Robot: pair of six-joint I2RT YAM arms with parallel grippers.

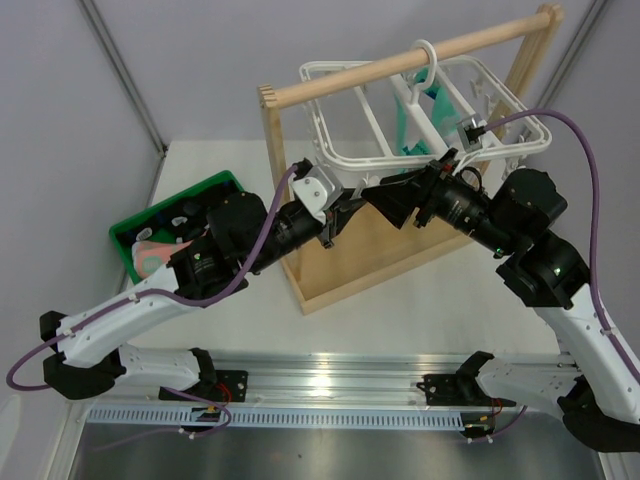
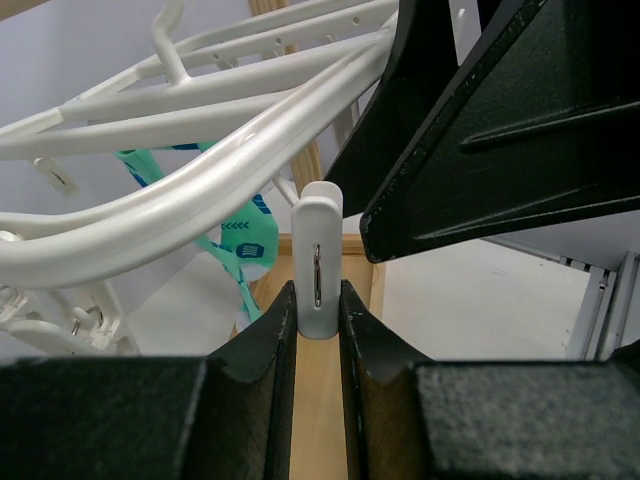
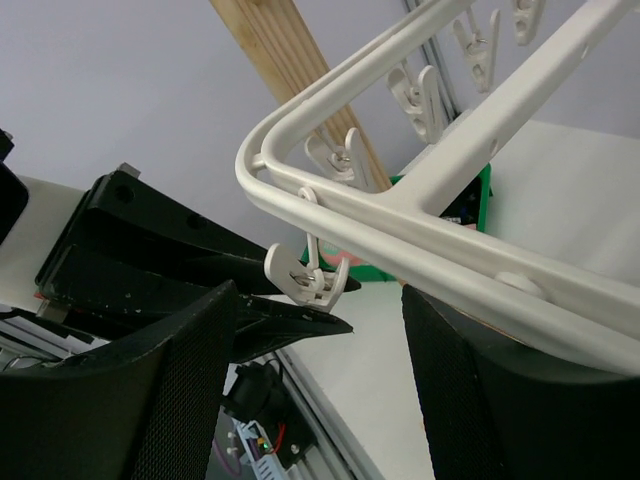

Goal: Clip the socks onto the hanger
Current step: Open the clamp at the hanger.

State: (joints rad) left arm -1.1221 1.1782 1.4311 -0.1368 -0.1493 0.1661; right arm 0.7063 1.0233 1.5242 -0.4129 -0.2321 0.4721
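Observation:
The white hanger (image 1: 430, 150) hangs by its hook from a wooden rod. My left gripper (image 1: 338, 218) is under its near left corner, shut on one small white dangling clip (image 2: 318, 262); the clip stands upright between the two pads. My right gripper (image 1: 376, 198) is open and empty, right beside the left one; the hanger's rail (image 3: 420, 225) crosses between its wide-apart fingers (image 3: 150, 400). The same clip (image 3: 312, 272) shows there on the left gripper's fingertips (image 3: 290, 322). A salmon-pink sock (image 1: 150, 256) and a black sock (image 1: 186, 214) lie in the green bin.
The green bin (image 1: 215, 185) stands at the table's left. The light wooden rack (image 1: 330, 280) with its round rod (image 1: 400, 58) carries the hanger. Teal-green socks (image 1: 420, 125) hang from the hanger's far side, also in the left wrist view (image 2: 245, 245).

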